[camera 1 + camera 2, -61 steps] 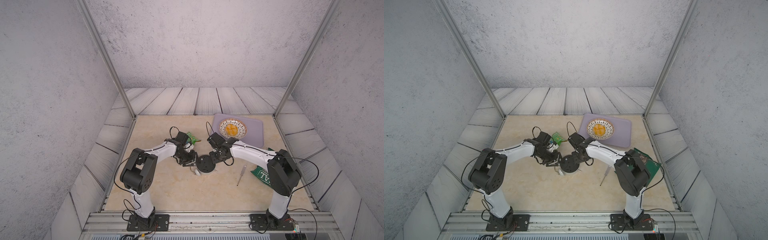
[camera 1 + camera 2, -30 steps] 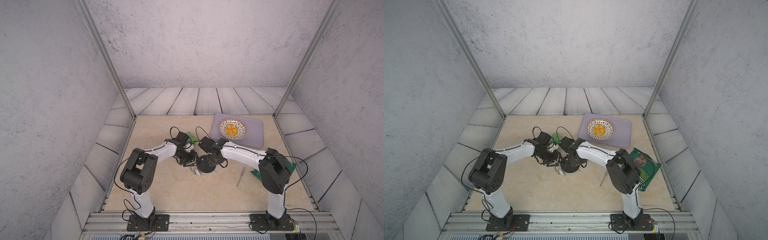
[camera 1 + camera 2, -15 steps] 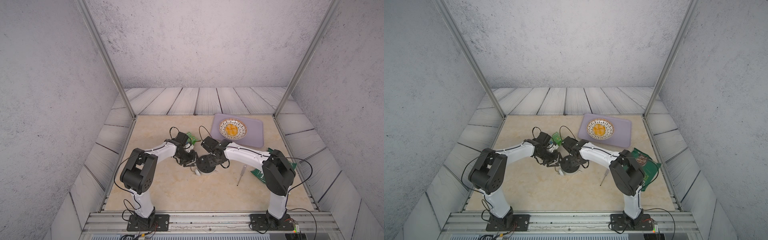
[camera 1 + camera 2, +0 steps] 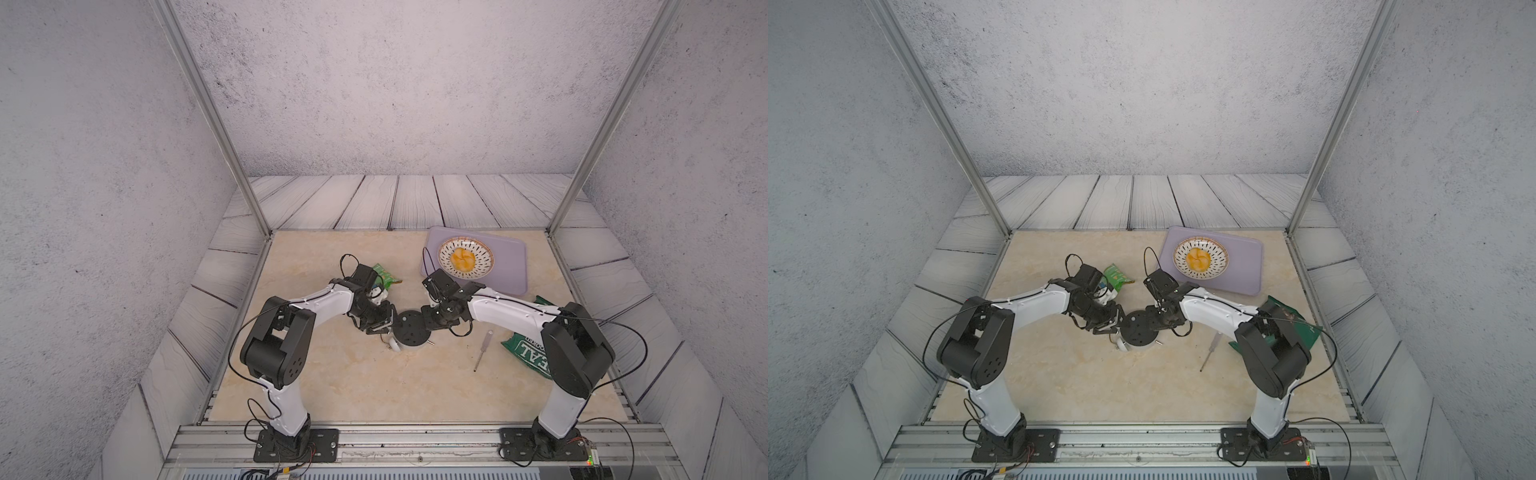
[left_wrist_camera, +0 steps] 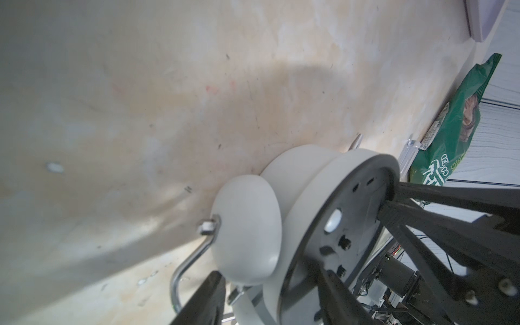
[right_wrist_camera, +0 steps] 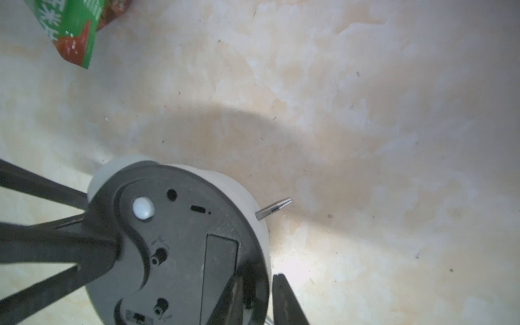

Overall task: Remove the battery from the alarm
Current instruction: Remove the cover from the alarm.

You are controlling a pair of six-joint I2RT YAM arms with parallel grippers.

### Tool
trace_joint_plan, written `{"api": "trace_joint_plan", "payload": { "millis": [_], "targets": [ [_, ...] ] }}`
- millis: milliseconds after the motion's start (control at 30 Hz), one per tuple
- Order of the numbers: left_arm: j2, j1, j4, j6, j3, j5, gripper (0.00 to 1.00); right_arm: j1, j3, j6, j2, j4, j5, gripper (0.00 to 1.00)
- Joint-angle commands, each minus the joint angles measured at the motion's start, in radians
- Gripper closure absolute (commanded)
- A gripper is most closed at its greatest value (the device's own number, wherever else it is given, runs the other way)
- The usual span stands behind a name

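**newbie:** So the alarm [image 4: 411, 328] lay face-down mid-table, battery unseen, hatch [image 6: 221, 270] looked closed. Tips?

**oldhand:** The right gripper [image 6: 259, 278] was part open at its rim; left gripper [image 4: 383, 324] straddled a bell [image 5: 246, 228], grip unclear. I'd have steadied it, then pried.

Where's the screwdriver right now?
In both top views the screwdriver lies on the table on the robot's right side, between the alarm and the dark green bag.

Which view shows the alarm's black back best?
Right wrist view: the alarm shows its back close, face-on, rectangular hatch plain. Left wrist view sees it obliquely; both top views, a small black disc.
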Motion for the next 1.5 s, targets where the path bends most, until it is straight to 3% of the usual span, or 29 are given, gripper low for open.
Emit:
{"api": "trace_joint_plan", "payload": {
  "millis": [0,267,867,1100,1333,1467],
  "targets": [
    [-0.026,-0.013,-0.027,0.016,-0.013,-0.04,0.42,0.011,0.0,-0.031,0.008,-0.094,0.012,0.76],
    [-0.042,-0.013,-0.02,0.0,-0.03,-0.035,0.48,0.046,0.089,-0.091,-0.015,-0.162,0.22,0.74],
    [-0.029,-0.012,0.009,-0.027,-0.045,-0.001,0.49,0.102,0.096,-0.02,0.094,-0.205,0.328,0.76],
    [-0.036,-0.013,0.012,-0.03,-0.05,-0.006,0.48,0.134,0.188,-0.014,0.201,-0.381,0.455,0.79],
    [-0.038,-0.012,0.018,-0.035,-0.052,-0.006,0.49,0.19,0.208,-0.014,0.305,-0.478,0.478,0.79],
    [-0.029,-0.012,0.023,-0.039,-0.054,-0.001,0.49,0.218,0.157,-0.009,0.311,-0.454,0.42,0.79]
  ]
}}
